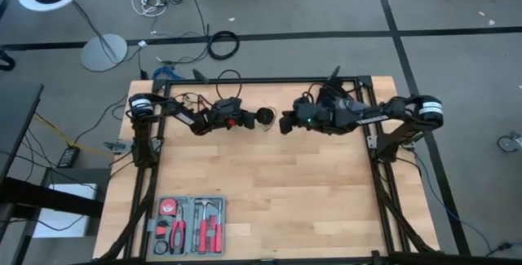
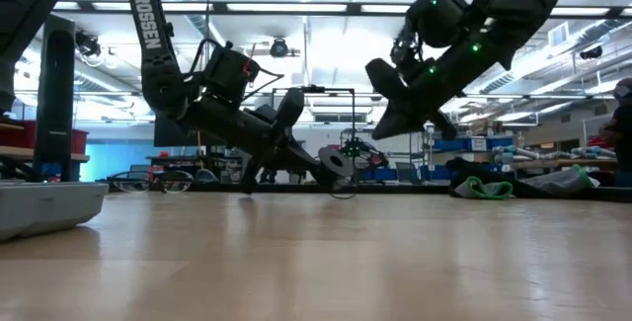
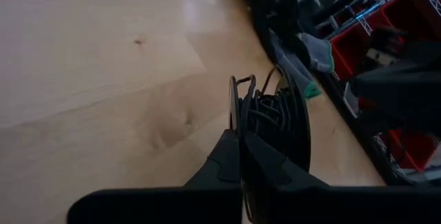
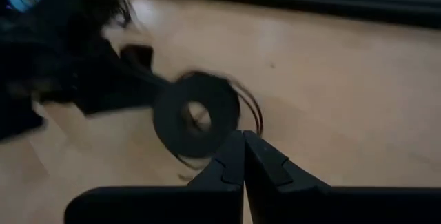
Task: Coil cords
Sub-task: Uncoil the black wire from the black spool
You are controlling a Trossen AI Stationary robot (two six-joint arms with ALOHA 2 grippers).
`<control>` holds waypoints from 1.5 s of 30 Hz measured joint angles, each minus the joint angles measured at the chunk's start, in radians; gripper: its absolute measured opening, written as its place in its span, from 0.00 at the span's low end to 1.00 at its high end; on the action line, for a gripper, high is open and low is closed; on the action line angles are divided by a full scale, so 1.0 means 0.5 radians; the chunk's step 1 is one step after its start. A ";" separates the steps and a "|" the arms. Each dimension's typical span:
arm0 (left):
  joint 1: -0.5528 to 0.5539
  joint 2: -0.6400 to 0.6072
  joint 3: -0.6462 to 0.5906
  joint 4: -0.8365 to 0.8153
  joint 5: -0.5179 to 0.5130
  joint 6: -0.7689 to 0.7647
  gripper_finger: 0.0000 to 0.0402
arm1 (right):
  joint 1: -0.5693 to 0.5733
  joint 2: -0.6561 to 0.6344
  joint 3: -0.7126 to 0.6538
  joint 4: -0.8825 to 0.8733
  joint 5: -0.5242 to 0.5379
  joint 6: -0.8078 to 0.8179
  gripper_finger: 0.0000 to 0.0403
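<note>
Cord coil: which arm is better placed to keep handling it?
Left, probably. The left gripper is shut on the cord coil. The right gripper hangs shut beside it, raised off the table.

I count my two grippers, left (image 1: pixel 251 121) and right (image 1: pixel 285 123), one coiled cord (image 1: pixel 265 117), one tool tray (image 1: pixel 186 224) at seven o'clock.

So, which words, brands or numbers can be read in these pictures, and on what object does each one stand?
"TROSSEN": white letters running down the left arm, seen in the low view.
The tool case at the table's near edge: any print is too small to read.
Red bins behind the table: no label readable.
Nothing else legible.
</note>
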 joint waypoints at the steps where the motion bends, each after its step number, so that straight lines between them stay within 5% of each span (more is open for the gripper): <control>1: 0.008 0.000 0.001 -0.013 0.008 -0.019 0.01 | -0.025 -0.014 0.001 0.012 -0.014 -0.007 0.00; 9: 0.019 0.158 0.093 0.047 0.062 -0.112 0.01 | -0.188 -0.015 0.010 0.061 -0.450 -0.090 0.00; 22: -0.005 0.165 0.107 0.101 0.076 -0.040 0.07 | -0.191 -0.015 0.010 0.236 -0.436 -0.613 0.01; 34: -0.003 0.169 0.107 0.132 0.137 -0.035 0.23 | -0.185 -0.014 0.010 0.252 -0.434 -0.620 0.05; 45: 0.021 0.170 0.105 0.134 0.192 -0.032 0.25 | -0.146 -0.013 0.010 0.182 -0.512 -0.585 0.03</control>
